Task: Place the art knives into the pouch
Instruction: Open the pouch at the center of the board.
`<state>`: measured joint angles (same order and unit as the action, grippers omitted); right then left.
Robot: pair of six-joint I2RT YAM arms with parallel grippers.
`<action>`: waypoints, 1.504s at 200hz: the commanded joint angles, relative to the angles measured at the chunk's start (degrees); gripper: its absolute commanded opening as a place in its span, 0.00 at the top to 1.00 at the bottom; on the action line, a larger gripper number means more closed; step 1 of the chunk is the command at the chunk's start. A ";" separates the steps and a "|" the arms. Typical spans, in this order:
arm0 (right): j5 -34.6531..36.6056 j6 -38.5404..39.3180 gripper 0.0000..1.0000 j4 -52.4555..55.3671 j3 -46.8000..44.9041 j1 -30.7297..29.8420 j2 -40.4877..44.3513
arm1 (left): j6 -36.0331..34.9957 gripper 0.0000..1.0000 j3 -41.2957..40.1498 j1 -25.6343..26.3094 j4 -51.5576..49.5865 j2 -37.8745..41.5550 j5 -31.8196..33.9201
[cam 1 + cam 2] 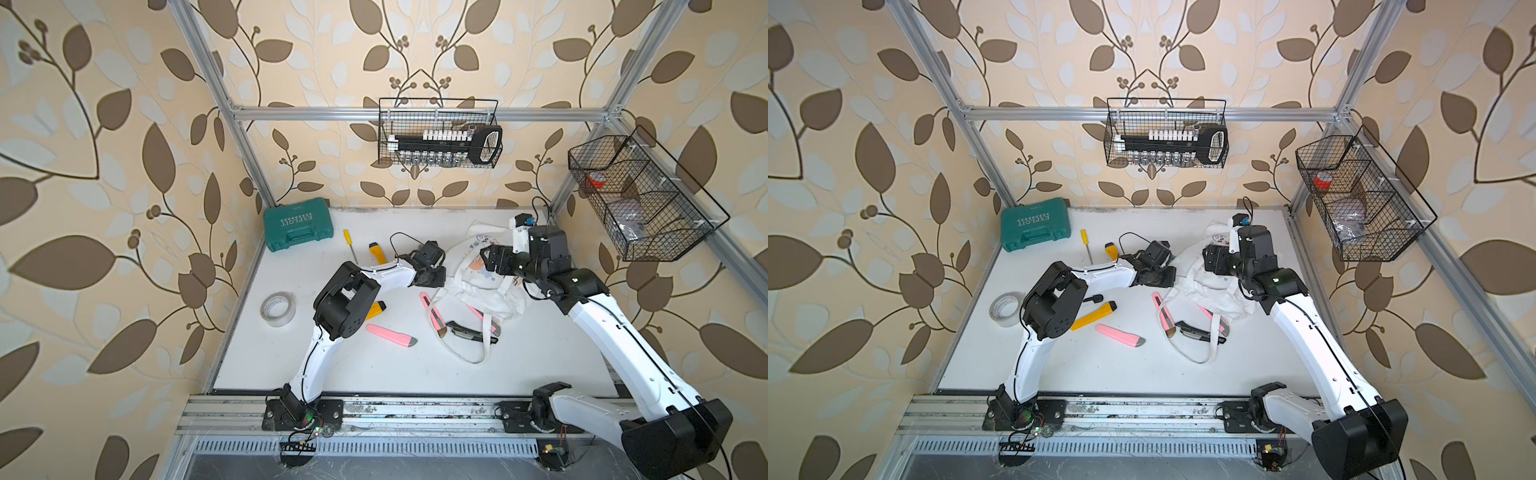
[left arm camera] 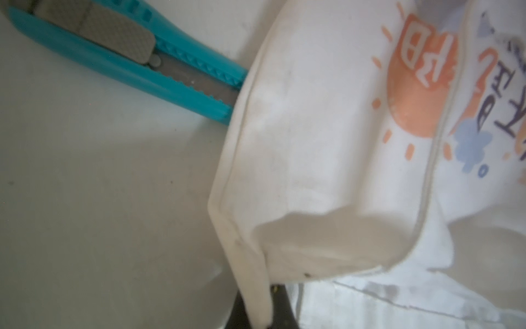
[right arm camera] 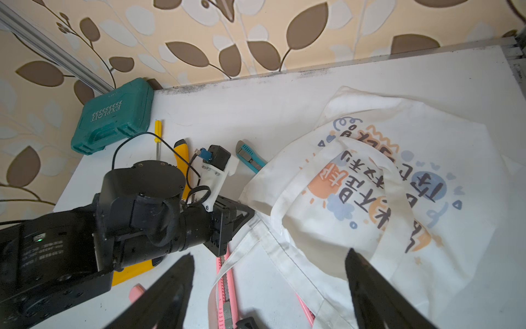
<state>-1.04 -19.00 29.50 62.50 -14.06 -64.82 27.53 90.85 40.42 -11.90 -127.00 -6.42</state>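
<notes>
The soft, crumpled cloth pouch point(image 3: 469, 228) lies on the table point(image 1: 291, 361), its hemmed edge clamped in our left gripper's point(image 3: 252, 213) jaws. Our right gripper point(image 3: 270, 253) hangs above it, jaws apart. A ridged teal plastic knife point(image 2: 113, 65) pokes under the pouch's edge.

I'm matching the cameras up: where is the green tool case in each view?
Both top views: green tool case in the far left corner of the table.
Left wrist: not in it; mainly the pouch shows.
Right wrist: beside the yellow-handled screwdriver, at.
Shared landmark: that screwdriver, in every view but the left wrist.
</notes>
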 commanded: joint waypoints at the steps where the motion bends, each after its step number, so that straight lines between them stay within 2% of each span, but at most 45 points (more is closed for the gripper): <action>1: 2.78 0.76 0.15 0.06 -0.80 0.22 1.38 | -0.02 1.00 2.34 -0.26 -1.87 1.47 -2.81; 35: 4.35 1.00 0.15 0.87 -0.68 0.23 2.57 | 0.31 1.00 3.92 -0.26 -2.70 4.95 -5.78; 94: 4.14 1.02 0.15 1.45 -0.49 0.24 2.62 | 1.61 1.00 1.26 -0.26 -1.46 16.31 -9.17; 128: 1.74 0.18 0.15 0.35 0.39 0.25 1.18 | 1.47 1.00 0.49 -0.35 -2.12 22.85 -10.15; 169: -5.03 0.71 0.14 0.34 3.13 -0.30 -0.64 | 1.25 1.00 0.52 -1.53 -4.25 28.09 -11.64; 224: -8.49 5.41 0.12 2.37 5.33 -6.73 -3.71 | 1.87 1.00 -2.71 -4.36 -4.90 33.65 -12.15; 268: -6.18 9.12 0.11 4.42 4.67 -12.52 -8.24 | 2.67 1.00 -6.44 -5.98 -4.02 35.84 -12.20; 301: -3.76 10.30 0.11 4.93 2.44 -14.34 -10.68 | 2.80 1.00 -7.91 -6.67 -3.75 36.85 -11.98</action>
<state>-7.11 -10.81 32.95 66.89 -27.57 -74.76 29.89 83.18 34.70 -17.76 -93.78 -17.61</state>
